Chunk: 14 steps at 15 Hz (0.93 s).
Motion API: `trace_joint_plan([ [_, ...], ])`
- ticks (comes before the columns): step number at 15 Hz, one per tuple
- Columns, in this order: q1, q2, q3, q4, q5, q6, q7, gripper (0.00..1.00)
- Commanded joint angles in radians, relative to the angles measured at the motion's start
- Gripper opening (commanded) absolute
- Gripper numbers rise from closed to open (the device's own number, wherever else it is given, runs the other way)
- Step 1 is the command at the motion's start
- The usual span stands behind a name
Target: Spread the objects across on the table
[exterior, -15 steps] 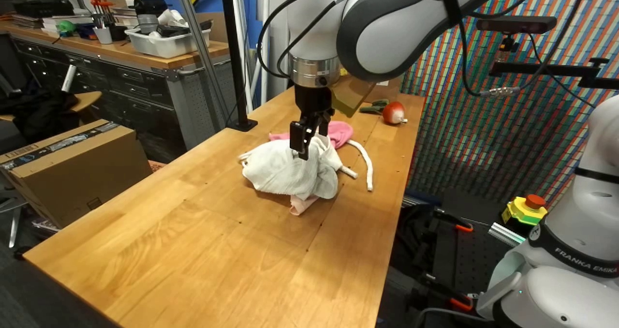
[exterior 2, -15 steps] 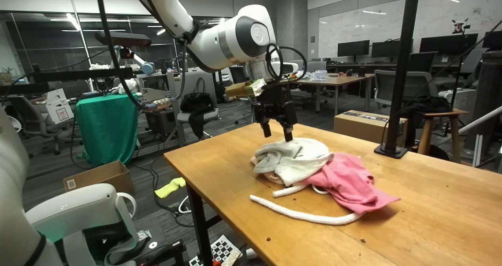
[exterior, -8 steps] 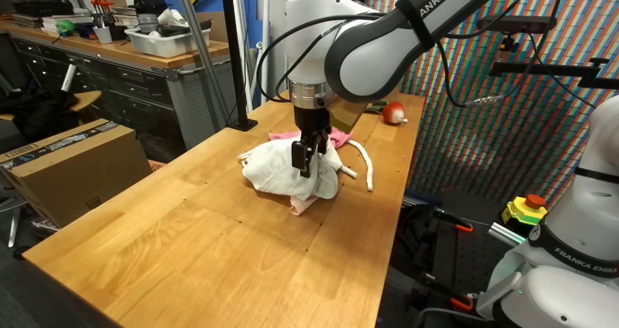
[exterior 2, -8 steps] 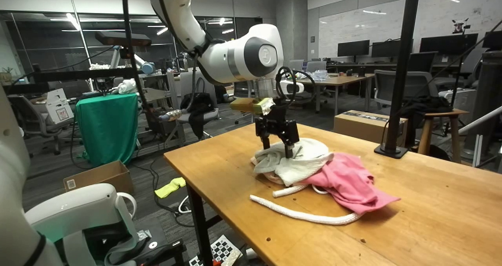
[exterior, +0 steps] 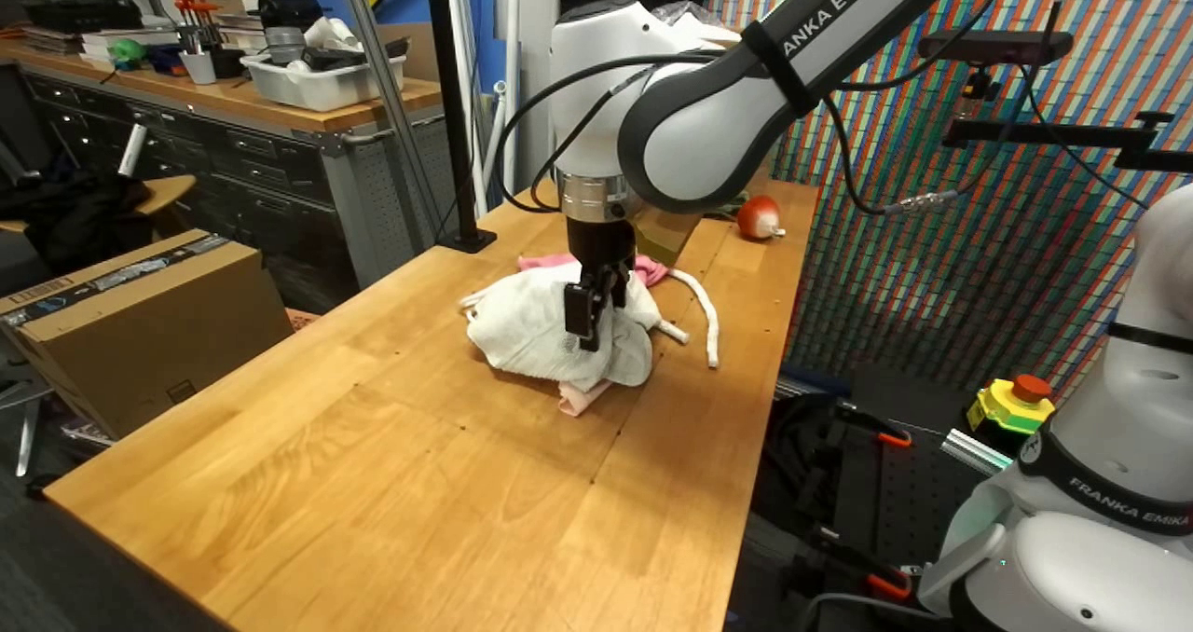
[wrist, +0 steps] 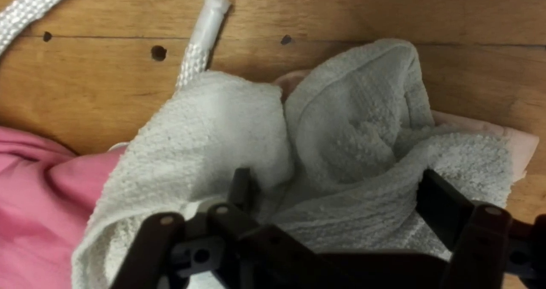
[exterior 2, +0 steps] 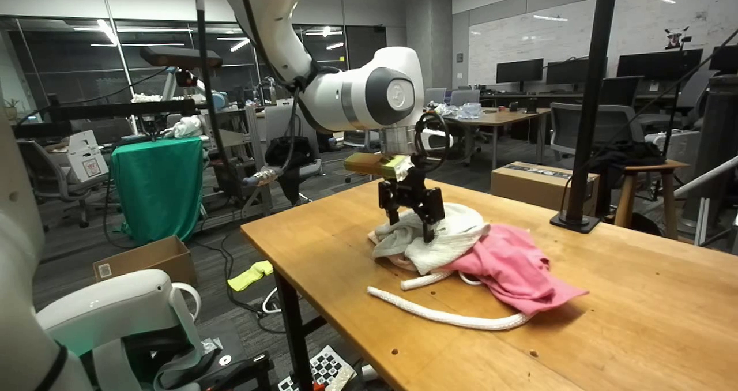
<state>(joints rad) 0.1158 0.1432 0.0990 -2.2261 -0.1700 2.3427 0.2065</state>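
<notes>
1. Most spreading looks undone: on the bench [exterior 2: 651,316], off-white cloth [exterior 2: 452,239] lies over peach cloth [exterior: 581,397] and overlaps pink cloth [exterior 2: 513,267]; white strip [exterior 2: 455,319] curves out beneath pink.
2. Red ball [exterior: 760,217] sits well apart.
3. Pincer [exterior 2: 411,228] spread wide, straddling off-white folds, nothing gripped (grasp likely next).
4. "FRANKA EMIKA" legible on robot base [exterior: 1109,483]; cardboard box [exterior: 149,334] print unreadable.

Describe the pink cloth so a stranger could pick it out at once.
Go to the wooden table with a black post standing on it. There, find the off-white cloth; beside it spreads the pink cloth, with a white curved strip running up to its edge. Its strong pink sets it apart from the off-white cloth and the pale peach cloth peeking out underneath.
</notes>
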Motion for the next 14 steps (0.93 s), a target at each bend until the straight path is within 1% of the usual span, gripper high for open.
trace_joint_plan([
  [1, -0.004, 0.012, -0.007, 0.011, 0.024, 0.023, -0.039, 0.72],
  [2, -0.004, 0.012, -0.008, 0.011, 0.023, 0.024, -0.04, 0.72],
  [6, -0.004, 0.006, -0.008, 0.011, 0.025, 0.02, -0.045, 0.4],
  [8, 0.0, -0.005, -0.007, 0.011, 0.015, 0.012, -0.041, 0.25],
  [10, 0.007, -0.03, -0.004, 0.012, -0.003, -0.004, -0.035, 0.12],
  [11, 0.012, -0.047, -0.002, 0.013, -0.013, -0.016, -0.033, 0.07],
  [12, 0.016, -0.066, 0.002, 0.015, -0.019, -0.031, -0.035, 0.08],
  [13, 0.019, -0.085, 0.006, 0.015, -0.021, -0.036, -0.04, 0.11],
  [14, 0.023, -0.104, 0.012, 0.018, -0.025, -0.043, -0.043, 0.09],
])
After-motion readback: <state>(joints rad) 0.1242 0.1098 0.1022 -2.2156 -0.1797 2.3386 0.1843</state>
